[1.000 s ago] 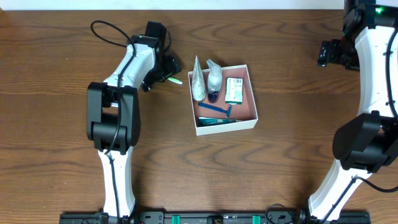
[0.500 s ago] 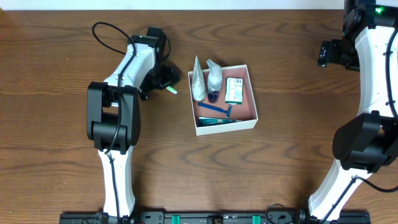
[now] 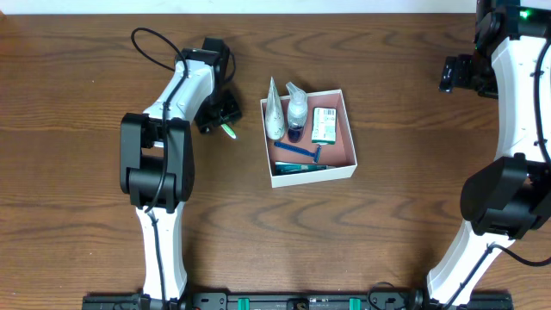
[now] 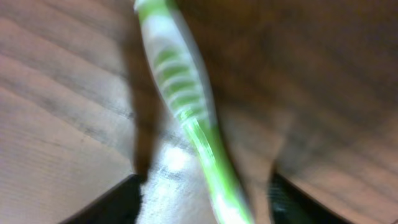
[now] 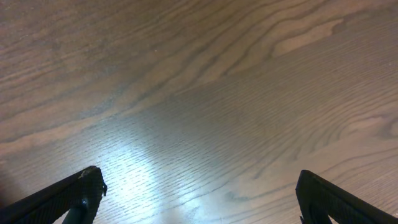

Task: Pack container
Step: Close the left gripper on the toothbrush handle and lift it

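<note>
The container sits on the tabletop just right of the left gripper and well to the left of the right gripper. Inside lie a green-and-white packet, a blue razor and a teal item too small to name. A tube and a small bottle lean over its far rim. The left wrist view is blurred. The left gripper is closing around a green-and-white toothbrush that juts out ahead of it. The right gripper is spread wide over the wood, holding nothing.
</note>
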